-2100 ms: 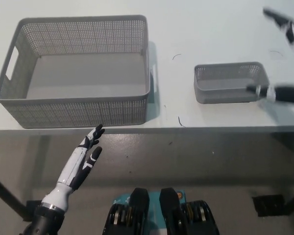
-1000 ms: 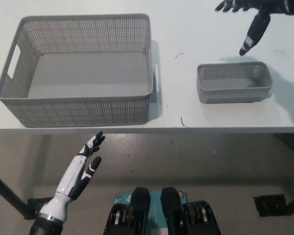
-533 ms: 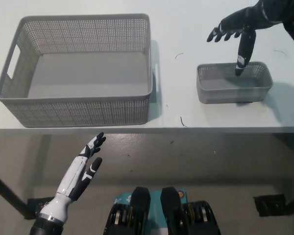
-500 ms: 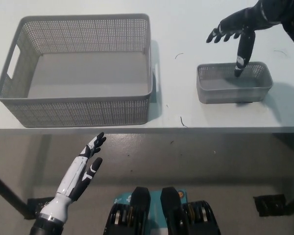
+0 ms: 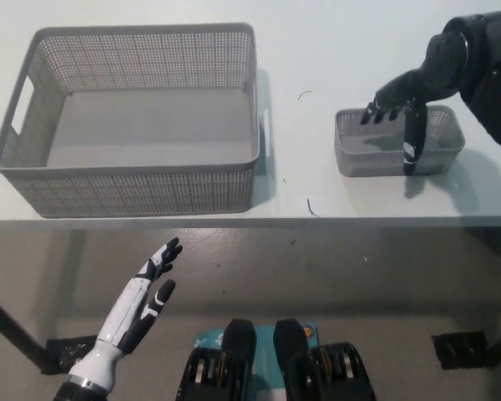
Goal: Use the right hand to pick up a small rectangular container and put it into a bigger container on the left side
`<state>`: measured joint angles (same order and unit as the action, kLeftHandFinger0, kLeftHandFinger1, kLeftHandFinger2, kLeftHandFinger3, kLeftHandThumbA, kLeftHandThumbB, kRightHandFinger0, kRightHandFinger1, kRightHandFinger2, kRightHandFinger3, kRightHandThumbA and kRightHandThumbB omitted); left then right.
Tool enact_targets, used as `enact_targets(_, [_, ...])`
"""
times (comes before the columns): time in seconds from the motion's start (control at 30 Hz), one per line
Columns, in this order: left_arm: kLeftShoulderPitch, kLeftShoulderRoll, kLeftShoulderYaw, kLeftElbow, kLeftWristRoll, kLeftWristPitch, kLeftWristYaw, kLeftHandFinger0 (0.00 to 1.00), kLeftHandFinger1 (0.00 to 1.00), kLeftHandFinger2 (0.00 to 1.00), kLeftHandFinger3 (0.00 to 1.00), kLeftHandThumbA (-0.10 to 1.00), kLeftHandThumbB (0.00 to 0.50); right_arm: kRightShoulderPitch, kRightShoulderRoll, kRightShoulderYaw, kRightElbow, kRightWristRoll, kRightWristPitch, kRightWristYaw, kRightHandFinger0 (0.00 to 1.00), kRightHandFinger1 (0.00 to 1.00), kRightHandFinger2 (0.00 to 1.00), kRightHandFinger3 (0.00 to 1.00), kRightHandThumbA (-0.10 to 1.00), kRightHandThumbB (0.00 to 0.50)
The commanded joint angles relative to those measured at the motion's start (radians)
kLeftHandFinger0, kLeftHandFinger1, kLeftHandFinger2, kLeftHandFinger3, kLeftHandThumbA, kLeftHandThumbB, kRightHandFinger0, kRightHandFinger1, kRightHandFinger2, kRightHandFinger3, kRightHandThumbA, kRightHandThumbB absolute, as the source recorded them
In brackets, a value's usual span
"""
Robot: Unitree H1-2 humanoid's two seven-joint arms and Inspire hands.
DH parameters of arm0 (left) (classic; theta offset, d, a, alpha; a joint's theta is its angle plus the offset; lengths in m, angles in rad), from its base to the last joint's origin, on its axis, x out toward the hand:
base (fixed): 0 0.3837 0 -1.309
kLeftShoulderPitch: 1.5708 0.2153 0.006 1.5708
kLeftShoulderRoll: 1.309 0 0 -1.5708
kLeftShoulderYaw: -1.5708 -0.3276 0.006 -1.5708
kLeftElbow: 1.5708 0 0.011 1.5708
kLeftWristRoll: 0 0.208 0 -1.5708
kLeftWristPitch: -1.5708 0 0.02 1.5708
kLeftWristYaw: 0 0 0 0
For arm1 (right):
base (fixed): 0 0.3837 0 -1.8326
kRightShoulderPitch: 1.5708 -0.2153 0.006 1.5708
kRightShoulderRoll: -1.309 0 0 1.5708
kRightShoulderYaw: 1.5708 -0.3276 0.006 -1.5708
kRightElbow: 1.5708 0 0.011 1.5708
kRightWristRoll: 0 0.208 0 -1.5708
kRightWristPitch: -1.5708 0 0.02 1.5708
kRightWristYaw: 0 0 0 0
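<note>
A small grey mesh container (image 5: 363, 154) sits on the white table at the right. My black right hand (image 5: 398, 107) is spread open over it: some fingers dip inside near its back wall and one reaches down over the front wall. Whether the fingers press on the walls is not clear. The big grey mesh basket (image 5: 134, 188) stands empty at the left of the table. My white left hand (image 5: 146, 288) rests open below the table's front edge at the lower left.
The white table (image 5: 301, 50) has its front edge (image 5: 317, 220) running across the middle of the picture, with floor below it. A gap of bare tabletop separates the two containers. Small dark marks (image 5: 309, 206) lie on the table near that gap.
My right hand has come down and toward me from behind the small container to sit over it, fingers lowered into and across it. The containers stay put. The left hand shifted slightly.
</note>
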<state>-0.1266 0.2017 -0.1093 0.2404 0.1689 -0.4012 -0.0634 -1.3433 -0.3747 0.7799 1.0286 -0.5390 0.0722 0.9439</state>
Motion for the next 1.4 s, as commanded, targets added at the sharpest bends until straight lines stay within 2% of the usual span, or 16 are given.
enact_targets(0.0, [0.004,0.001,-0.002,-0.028,-0.004,-0.037,-0.006,1.0,1.0,1.0,1.0,1.0,0.269,-0.088,0.015,0.001,0.083,-0.081,-0.03,-0.156,1.0,1.0,1.0,1.0,1.0,0.434])
enact_targets(0.03, [0.005,0.0,-0.002,-0.029,-0.005,-0.035,-0.007,1.0,1.0,1.0,1.0,1.0,0.271,-0.093,0.02,-0.001,0.098,-0.088,-0.026,-0.177,1.0,1.0,1.0,1.0,1.0,0.435])
enact_targets(0.1, [0.005,0.0,-0.003,-0.026,-0.011,-0.039,-0.01,1.0,1.0,1.0,1.0,1.0,0.264,-0.101,0.032,0.004,0.129,-0.112,-0.019,-0.246,1.0,1.0,1.0,1.0,1.0,0.483])
enact_targets(0.17, [0.007,-0.001,-0.003,-0.027,-0.021,-0.039,-0.017,1.0,1.0,1.0,1.0,1.0,0.27,-0.108,0.043,-0.001,0.157,-0.118,-0.005,-0.282,1.0,1.0,1.0,1.0,1.0,0.5])
enact_targets(0.3, [0.022,-0.002,-0.011,-0.027,-0.018,-0.039,-0.024,1.0,1.0,1.0,1.0,1.0,0.279,-0.125,0.052,-0.031,0.165,-0.104,0.028,-0.286,1.0,1.0,1.0,1.0,1.0,0.489])
enact_targets(0.47, [0.023,0.0,-0.018,-0.032,-0.004,-0.036,-0.029,1.0,1.0,1.0,1.0,1.0,0.269,-0.177,0.032,-0.049,0.108,-0.117,0.063,-0.241,1.0,1.0,1.0,1.0,1.0,0.5])
enact_targets(0.6, [0.016,0.004,-0.022,-0.03,-0.008,-0.036,-0.038,1.0,1.0,1.0,1.0,1.0,0.257,-0.209,0.011,-0.044,0.075,-0.126,-0.011,-0.217,1.0,1.0,1.0,1.0,1.0,0.495])
enact_targets(1.0, [0.016,0.007,-0.027,-0.032,-0.005,-0.036,-0.048,1.0,1.0,1.0,1.0,1.0,0.238,-0.221,0.034,-0.073,0.113,-0.114,-0.015,-0.213,1.0,1.0,1.0,1.0,1.0,0.491])
enact_targets(1.17, [0.015,0.008,-0.027,-0.032,-0.003,-0.035,-0.048,1.0,1.0,1.0,1.0,1.0,0.25,-0.215,0.069,-0.098,0.181,-0.093,0.049,-0.22,1.0,1.0,1.0,1.0,1.0,0.5])
enact_targets(1.37, [0.011,0.009,-0.027,-0.032,-0.009,-0.032,-0.052,1.0,1.0,1.0,1.0,1.0,0.241,-0.206,0.095,-0.082,0.269,-0.114,-0.04,-0.259,1.0,1.0,1.0,1.0,1.0,0.489])
